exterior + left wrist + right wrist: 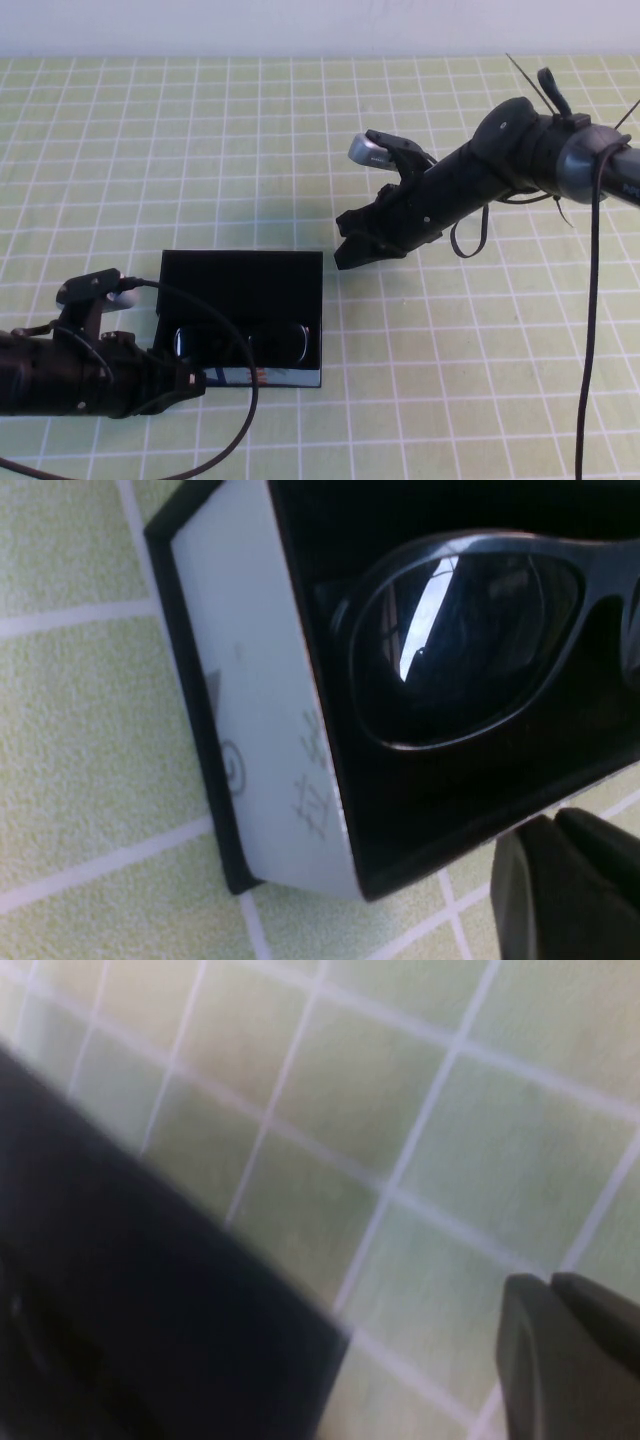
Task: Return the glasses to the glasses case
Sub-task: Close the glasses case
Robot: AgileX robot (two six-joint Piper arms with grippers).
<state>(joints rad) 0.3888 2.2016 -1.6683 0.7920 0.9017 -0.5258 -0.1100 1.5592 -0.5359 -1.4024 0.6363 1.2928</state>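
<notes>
The black glasses case (240,285) lies open on the green checked cloth, lid standing at the back. The black glasses (240,342) lie inside it, lenses up. In the left wrist view one dark lens (470,630) fills the case's black interior, beside a pale side wall (270,730). My left gripper (195,380) is shut and empty, low at the case's front left corner; it also shows in the left wrist view (556,830). My right gripper (345,255) is shut and empty, raised just right of the lid; it shows in the right wrist view (551,1285) with the case's corner (150,1310) nearby.
The green cloth with a white grid (480,380) covers the whole table. A black cable (588,330) hangs down from the right arm on the right side. Another cable (245,400) loops from the left arm across the case's front.
</notes>
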